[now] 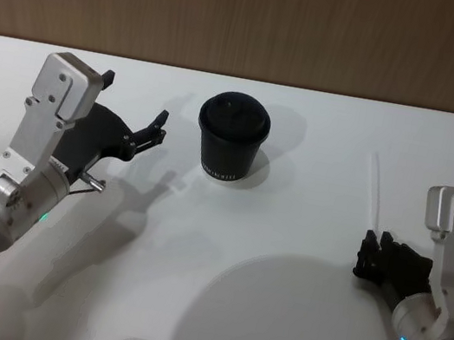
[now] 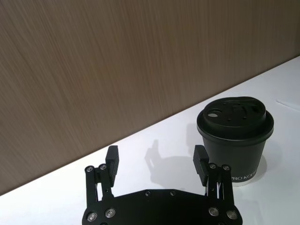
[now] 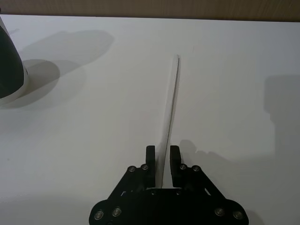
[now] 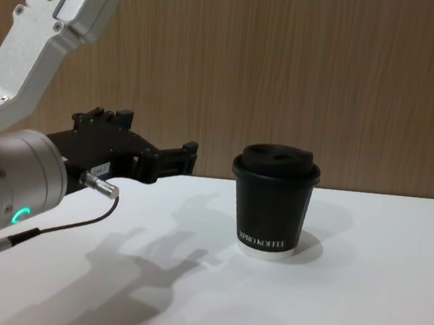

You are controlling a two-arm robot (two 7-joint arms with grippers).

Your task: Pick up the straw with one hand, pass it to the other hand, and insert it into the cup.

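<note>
- here, the straw [image 1: 373,192] lies with its near end between the narrowed fingers of the right gripper [image 1: 372,246], on the white table [image 1: 288,322], well to the right of the cup [image 1: 231,137].
- the straw's far end is pointed away across the table.
- the left gripper [image 1: 135,114] is held above the table with fingers spread wide and nothing between them, just left of the cup.

A white table [image 1: 219,265] is seen, with a black lidded cup [image 1: 231,138] standing upright on it.
</note>
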